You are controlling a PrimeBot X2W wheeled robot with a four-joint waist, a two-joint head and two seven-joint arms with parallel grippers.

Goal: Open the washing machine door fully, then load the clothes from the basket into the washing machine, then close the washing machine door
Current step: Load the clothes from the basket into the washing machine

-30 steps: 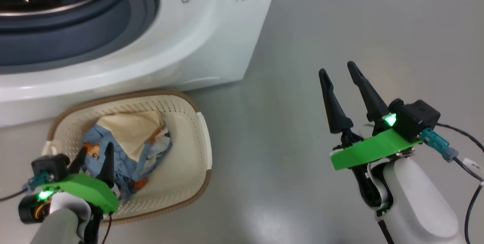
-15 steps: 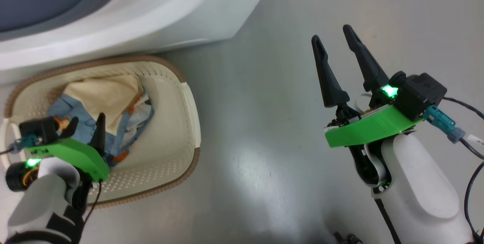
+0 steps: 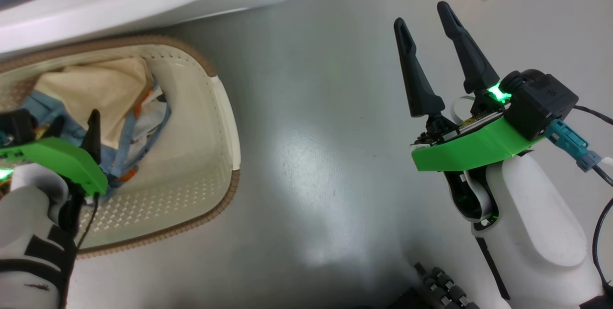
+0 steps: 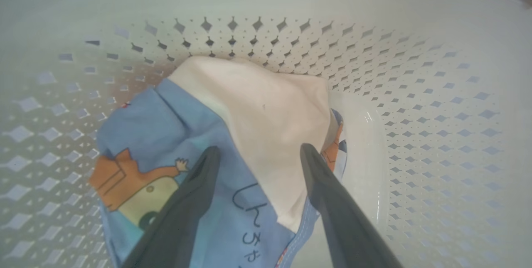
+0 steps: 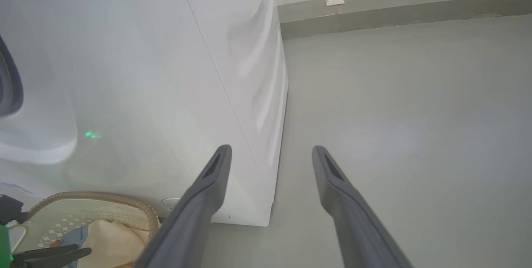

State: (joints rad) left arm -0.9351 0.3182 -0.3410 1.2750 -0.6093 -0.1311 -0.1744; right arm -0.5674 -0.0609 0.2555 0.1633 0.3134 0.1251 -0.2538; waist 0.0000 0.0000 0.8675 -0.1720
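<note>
Left wrist view: the left fingers (image 4: 191, 201) are spread wide and empty, tips just over the clothes (image 4: 137, 135) heaped in the basket (image 4: 424, 93). A shallow close might catch only the cream top cloth (image 4: 266, 106), or a tip could snag a hole in the basket's side. Well aside, the right fingers (image 3: 416, 84) hang open.

The basket (image 3: 210, 122) is smooth cream plastic with a soft sheen, its walls pierced by small diamond holes. Its rim (image 3: 233, 189) is brown with a rough woven look. The blue printed cloth (image 4: 137, 126) and the cream cloth (image 4: 266, 122) are soft, matt, creased fabric. The washing machine (image 5: 145, 72) has a glossy white panel. The floor (image 3: 311, 155) is smooth grey with dull reflections. The right gripper (image 3: 421, 13) has matt dark plastic fingers (image 3: 416, 84) on a matt green plastic mount (image 3: 469, 151), and its forearm shell (image 3: 531, 213) is smooth white plastic.
</note>
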